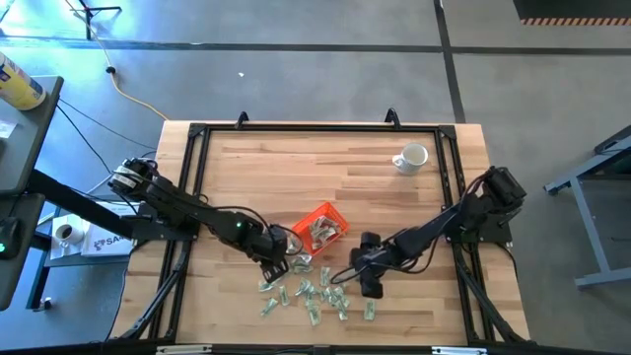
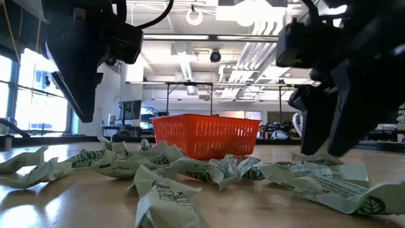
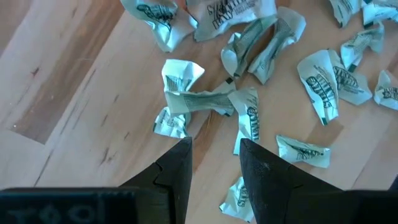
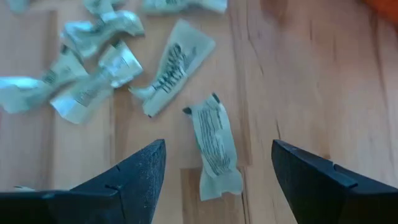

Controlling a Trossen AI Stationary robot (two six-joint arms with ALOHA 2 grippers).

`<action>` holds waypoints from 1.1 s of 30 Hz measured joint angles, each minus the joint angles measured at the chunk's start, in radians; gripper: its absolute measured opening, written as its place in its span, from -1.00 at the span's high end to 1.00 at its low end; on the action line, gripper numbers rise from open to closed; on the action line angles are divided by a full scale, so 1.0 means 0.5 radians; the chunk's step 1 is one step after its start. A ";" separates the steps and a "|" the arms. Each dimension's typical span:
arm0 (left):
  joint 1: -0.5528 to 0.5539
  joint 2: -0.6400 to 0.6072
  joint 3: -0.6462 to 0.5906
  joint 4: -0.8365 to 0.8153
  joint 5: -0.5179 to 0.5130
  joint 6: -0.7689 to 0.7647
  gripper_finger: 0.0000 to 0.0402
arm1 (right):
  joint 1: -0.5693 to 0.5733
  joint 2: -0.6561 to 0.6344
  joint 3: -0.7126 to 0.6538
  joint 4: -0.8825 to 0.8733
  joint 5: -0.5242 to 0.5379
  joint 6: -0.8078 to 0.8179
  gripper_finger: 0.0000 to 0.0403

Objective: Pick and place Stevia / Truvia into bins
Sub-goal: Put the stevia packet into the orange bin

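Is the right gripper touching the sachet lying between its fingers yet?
Apart. The right wrist view shows the right gripper open, wood showing between each finger and the sachet.

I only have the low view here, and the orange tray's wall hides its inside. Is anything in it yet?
Observer: Yes. From above, the orange tray holds several sachets.
Operator: Is the right arm holding one?
Observer: No. The right gripper has its fingers open, with a single sachet lying on the table between them.
Operator: And the left?
Observer: The left gripper is open too. There is nothing between its fingers, only wood and a sachet below and loose sachets just ahead.
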 joint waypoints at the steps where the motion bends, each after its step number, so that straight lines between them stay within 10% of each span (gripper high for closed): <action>1: 0.000 0.000 0.000 -0.001 -0.021 0.000 0.16 | 0.000 0.014 0.000 0.001 -0.001 0.010 -0.40; 7: 0.000 0.000 0.001 -0.003 -0.042 0.000 0.16 | 0.000 0.025 0.000 -0.074 0.006 -0.014 -0.19; 18: 0.000 0.000 0.001 -0.018 -0.075 0.053 0.16 | -0.044 0.022 0.004 -0.146 -0.111 0.004 0.91; 33: -0.039 -0.165 0.004 -0.246 -0.249 -0.102 0.16 | -0.365 -0.169 0.560 -0.653 0.123 -0.205 0.98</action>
